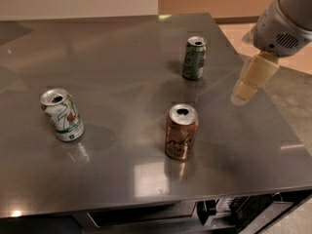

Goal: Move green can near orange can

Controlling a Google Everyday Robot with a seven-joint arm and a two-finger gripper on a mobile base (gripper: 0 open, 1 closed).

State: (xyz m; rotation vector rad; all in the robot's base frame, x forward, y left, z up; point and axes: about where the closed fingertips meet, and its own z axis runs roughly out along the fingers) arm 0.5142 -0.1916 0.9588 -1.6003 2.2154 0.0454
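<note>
The green can (pixel 194 57) stands upright on the far right part of the steel table (pixel 122 72), dark green with pale markings and a silver top. The orange can (pixel 181 131) stands upright nearer the front, a little left of the green can. My gripper (pixel 246 88) hangs above the table's right edge, to the right of the green can and clear of both cans. Only one cream finger (pixel 254 77) shows fully, pointing down and left, with nothing in it.
A white can with a green-and-red logo (pixel 62 114) stands upright on the left of the table. The table's right edge runs close under the gripper. Dark equipment (pixel 234 211) sits below the front edge.
</note>
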